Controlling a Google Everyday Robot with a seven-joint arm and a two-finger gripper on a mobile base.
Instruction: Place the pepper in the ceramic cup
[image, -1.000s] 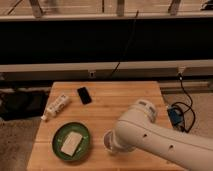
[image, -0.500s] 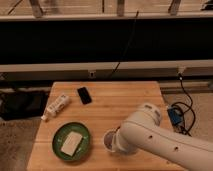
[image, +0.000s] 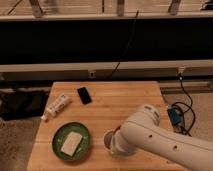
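Observation:
The ceramic cup (image: 108, 139), small, round and whitish, stands on the wooden table (image: 120, 105) just right of the green plate. Only its left part shows; the white arm (image: 150, 135) covers the rest. My gripper (image: 116, 145) is at the end of that arm, right at the cup's right side, mostly hidden by the wrist. The pepper is not visible; I cannot tell whether it is in the gripper or in the cup.
A round green plate (image: 58, 140) with a pale slab (image: 71, 144) sits at the front left. A white tube (image: 56, 106) and a black phone (image: 84, 95) lie at the back left. Cables and a blue box (image: 173, 116) are off the table's right edge.
The arm has sunk slightly and shifted toward the near edge, covering more of the cup. Nothing else on the table has moved.

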